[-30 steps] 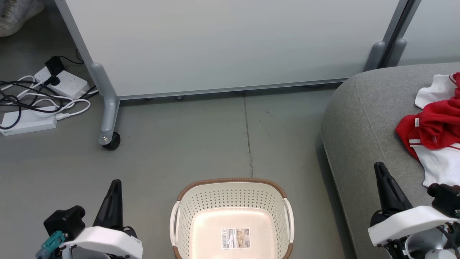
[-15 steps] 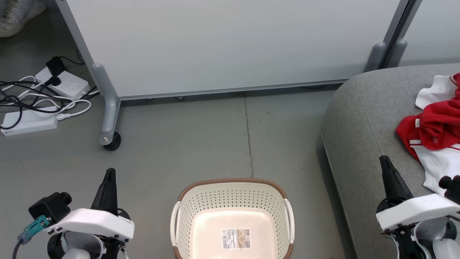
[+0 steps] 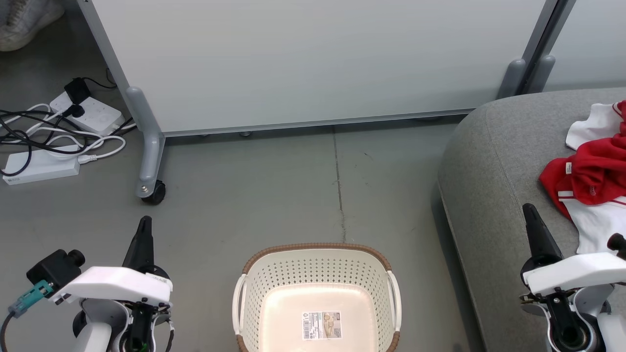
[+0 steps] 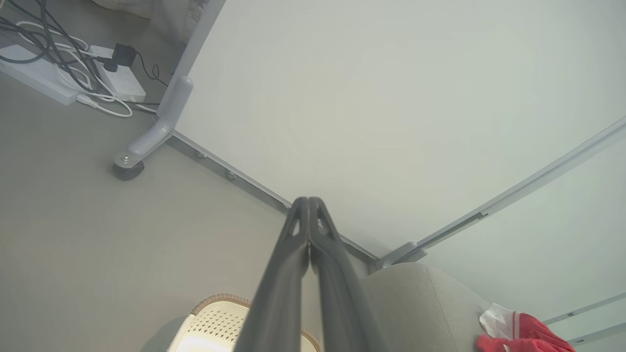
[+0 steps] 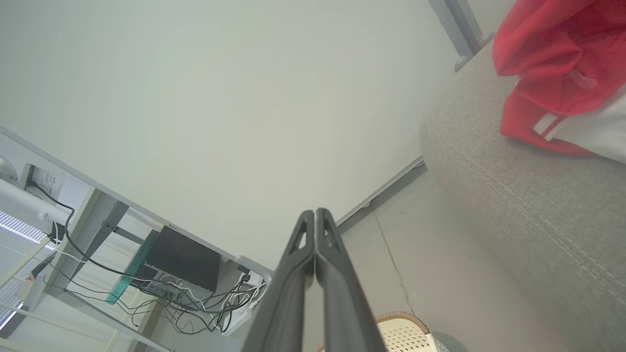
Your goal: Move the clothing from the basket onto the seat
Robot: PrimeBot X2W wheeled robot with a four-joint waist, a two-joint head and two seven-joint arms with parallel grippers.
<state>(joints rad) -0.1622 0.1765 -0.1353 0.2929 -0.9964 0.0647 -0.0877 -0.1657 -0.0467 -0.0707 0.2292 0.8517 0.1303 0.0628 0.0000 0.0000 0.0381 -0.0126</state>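
The left claw [image 3: 145,221] and the right claw [image 3: 528,209] are both pressed together, holding nothing, and the crumpled red-and-white clothing [image 3: 594,178] lies on the seat [image 3: 489,161].

The left gripper [image 3: 144,224], two long dark tapering fingers on a glossy white wrist housing [image 3: 115,289], stands at the lower left of the head view. Its fingers are pressed together into one blade that points up and slightly right. A small black camera block [image 3: 55,266] with a teal plug [image 3: 27,299] juts from that wrist's left side. The right gripper [image 3: 530,213], on a matching white wrist shell [image 3: 574,271], sits at the lower right and leans a little leftward, its fingers likewise flat against each other. In both wrist views the finger pairs meet along their length with nothing between them.
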